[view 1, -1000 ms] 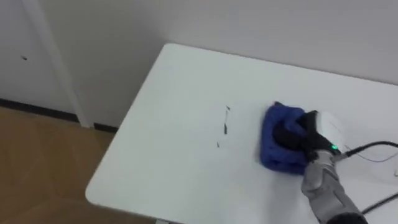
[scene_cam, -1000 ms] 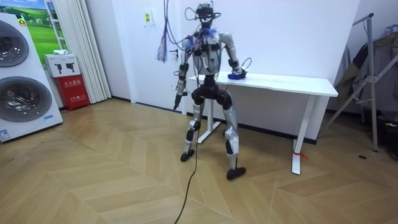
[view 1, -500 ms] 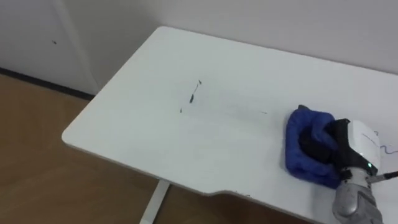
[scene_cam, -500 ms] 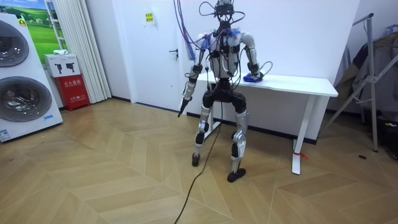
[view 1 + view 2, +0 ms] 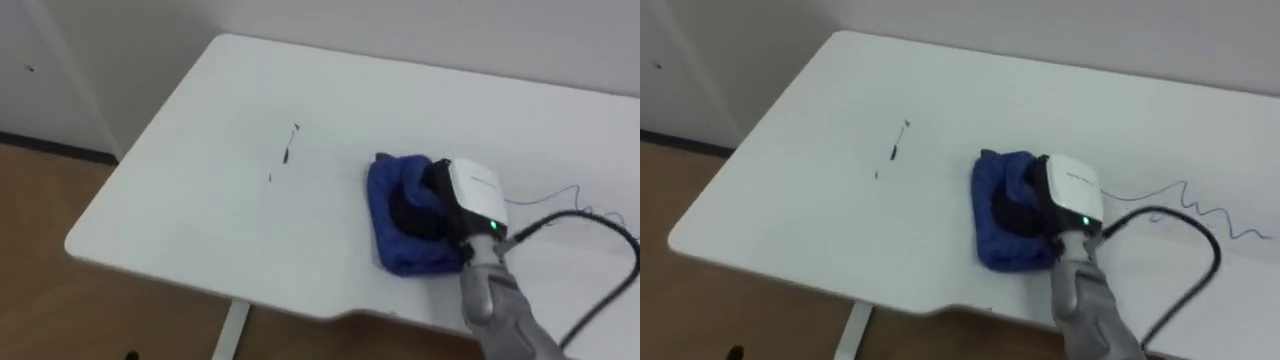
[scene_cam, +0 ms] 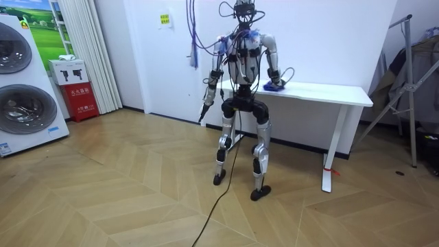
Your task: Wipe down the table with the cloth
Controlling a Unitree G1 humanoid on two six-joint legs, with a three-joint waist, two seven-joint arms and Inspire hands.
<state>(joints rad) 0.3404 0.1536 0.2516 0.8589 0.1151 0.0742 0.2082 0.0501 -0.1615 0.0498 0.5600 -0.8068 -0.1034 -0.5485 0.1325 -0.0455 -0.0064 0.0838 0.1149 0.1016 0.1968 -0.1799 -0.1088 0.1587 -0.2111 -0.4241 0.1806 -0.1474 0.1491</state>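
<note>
A deep blue cloth [image 5: 398, 246] on a white tabletop [image 5: 180, 200] with thin dark marks [image 5: 285, 154]; brown herringbone wood floor [image 6: 103, 195].

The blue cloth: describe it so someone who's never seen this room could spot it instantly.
Find the white table against the wall. Near its front edge lies the blue cloth, bunched in the robot's right hand. It is the only soft, blue lump there; left of it are just thin dark marks.
</note>
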